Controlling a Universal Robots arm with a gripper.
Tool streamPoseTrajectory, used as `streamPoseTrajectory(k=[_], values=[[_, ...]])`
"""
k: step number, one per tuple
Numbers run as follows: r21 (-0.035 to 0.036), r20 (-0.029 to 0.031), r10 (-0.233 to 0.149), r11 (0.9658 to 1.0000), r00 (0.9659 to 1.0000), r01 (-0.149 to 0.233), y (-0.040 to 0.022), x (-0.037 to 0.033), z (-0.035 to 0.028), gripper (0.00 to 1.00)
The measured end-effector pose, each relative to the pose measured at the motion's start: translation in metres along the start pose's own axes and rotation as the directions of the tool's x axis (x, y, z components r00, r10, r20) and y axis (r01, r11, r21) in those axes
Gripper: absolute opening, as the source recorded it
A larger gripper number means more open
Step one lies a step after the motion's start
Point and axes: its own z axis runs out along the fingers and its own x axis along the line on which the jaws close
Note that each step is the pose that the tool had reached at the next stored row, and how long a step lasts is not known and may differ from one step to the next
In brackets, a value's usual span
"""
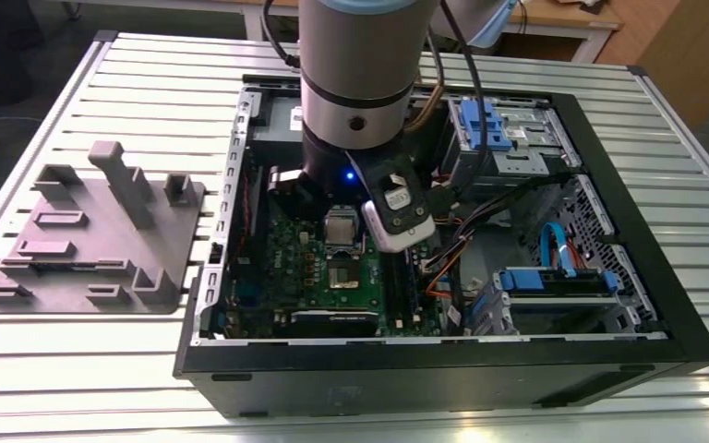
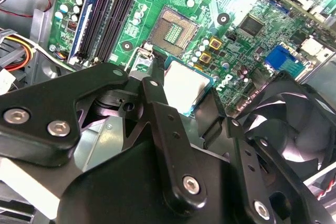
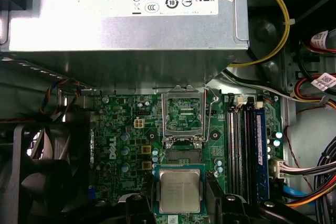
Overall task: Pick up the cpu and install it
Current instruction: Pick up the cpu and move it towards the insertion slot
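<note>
Pickup looks done: the gripper [image 3: 180,205] is clamped on the cpu [image 3: 180,190], carrying it just above the green motherboard [image 3: 123,129] inside the computer case [image 1: 453,365]. Seating remains, as I judge it. The open socket [image 2: 173,31] lies bare just beside the chip, its contacts uncovered.
</note>
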Motion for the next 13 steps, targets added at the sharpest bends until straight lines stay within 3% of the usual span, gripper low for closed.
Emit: streamPoseTrajectory(k=[13], values=[[-0.0001,0.0,0.0,1.0,1.0,0.0,-0.0002,0.0,0.0026,0.47]])
